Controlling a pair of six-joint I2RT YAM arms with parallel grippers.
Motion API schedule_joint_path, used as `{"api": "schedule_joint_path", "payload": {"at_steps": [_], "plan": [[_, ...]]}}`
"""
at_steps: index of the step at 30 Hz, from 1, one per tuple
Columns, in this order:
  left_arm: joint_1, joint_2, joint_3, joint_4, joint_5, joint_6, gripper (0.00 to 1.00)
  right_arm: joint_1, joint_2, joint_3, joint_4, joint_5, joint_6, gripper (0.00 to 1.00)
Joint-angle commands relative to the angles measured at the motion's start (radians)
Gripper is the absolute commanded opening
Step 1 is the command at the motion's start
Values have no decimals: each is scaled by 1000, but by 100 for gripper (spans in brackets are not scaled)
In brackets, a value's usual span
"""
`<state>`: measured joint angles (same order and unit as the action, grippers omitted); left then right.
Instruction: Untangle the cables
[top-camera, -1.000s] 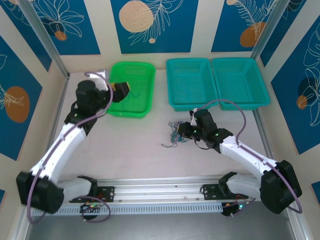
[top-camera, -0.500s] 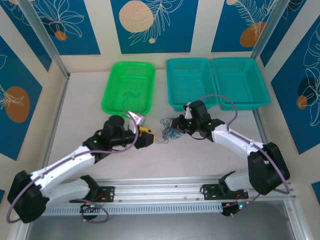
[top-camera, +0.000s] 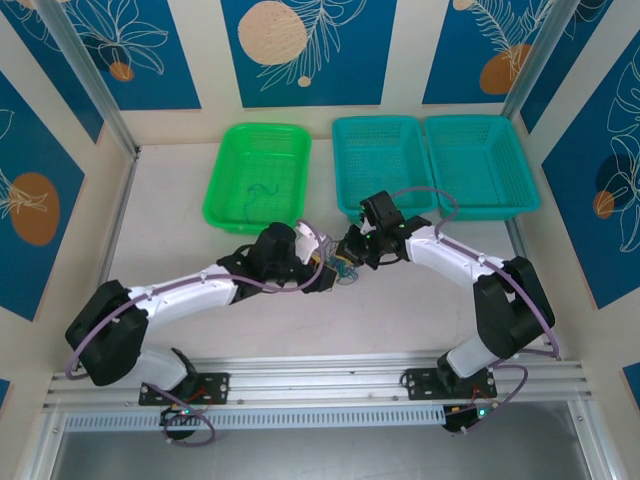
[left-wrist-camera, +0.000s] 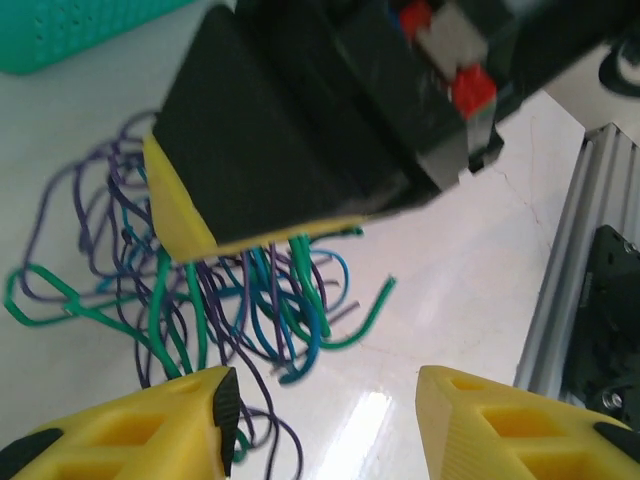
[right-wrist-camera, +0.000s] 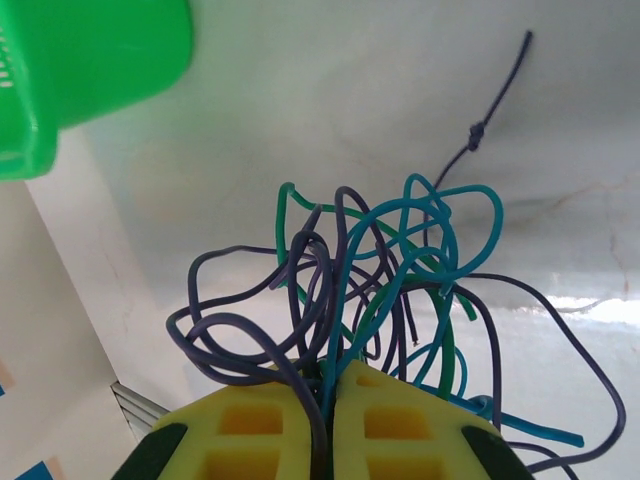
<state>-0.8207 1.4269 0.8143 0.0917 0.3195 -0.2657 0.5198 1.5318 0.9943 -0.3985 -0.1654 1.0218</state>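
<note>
The cables (top-camera: 344, 269) are a tangle of thin purple, blue and green wires at the table's middle. My right gripper (top-camera: 349, 253) is shut on them: in the right wrist view its yellow fingertips (right-wrist-camera: 328, 400) pinch several strands, and the loops (right-wrist-camera: 385, 270) fan out beyond. My left gripper (top-camera: 327, 277) sits just left of the tangle, nearly touching the right one. In the left wrist view it (left-wrist-camera: 325, 420) is open, with the hanging wire ends (left-wrist-camera: 250, 300) just ahead and a purple strand beside its left finger (left-wrist-camera: 150, 425). One blue wire (top-camera: 262, 190) lies in the green basket (top-camera: 228, 205).
Two teal baskets (top-camera: 345, 170) (top-camera: 525, 170) stand side by side at the back right of the green one. A thin dark wire with a knot (right-wrist-camera: 478, 132) lies on the table beyond the tangle. The aluminium rail (top-camera: 320, 372) runs along the near edge.
My left arm swung from the green basket down to the table's middle, and its jaws narrowed. My right gripper carried the tangle left and a little back to meet it.
</note>
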Motion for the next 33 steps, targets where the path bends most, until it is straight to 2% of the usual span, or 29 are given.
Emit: {"api": "schedule_joint_path", "payload": {"at_steps": [1, 4, 10, 12, 13, 14, 20, 28, 30, 33], "plan": [[-5, 30, 43, 31, -66, 76, 49, 6, 6, 23, -37, -35, 37, 2], [-3, 61, 58, 22, -71, 103, 49, 8, 4, 26, -36, -45, 36, 2], [-5, 125, 82, 28, 49, 115, 40, 9, 2, 36, -36, -52, 43, 3], [-5, 126, 69, 42, 17, 100, 20, 9, 2, 38, -37, -48, 43, 3], [-5, 123, 63, 43, -5, 96, 4, 9, 2, 39, -40, -45, 42, 3], [-5, 116, 56, 42, -30, 89, 0, 9, 4, 40, -44, -41, 41, 3], [-2, 26, -5, 87, -113, 48, 0, -19, 1, 15, -104, 56, 45, 7], [16, -170, -90, 52, -187, 30, 0, -214, -37, -157, -68, 84, 41, 15], [20, -218, -103, 19, -229, 23, 0, -255, -50, -184, -75, 100, 27, 21], [34, -294, -131, -27, -319, -15, 0, -322, -85, -227, -71, 105, 15, 23]]}}
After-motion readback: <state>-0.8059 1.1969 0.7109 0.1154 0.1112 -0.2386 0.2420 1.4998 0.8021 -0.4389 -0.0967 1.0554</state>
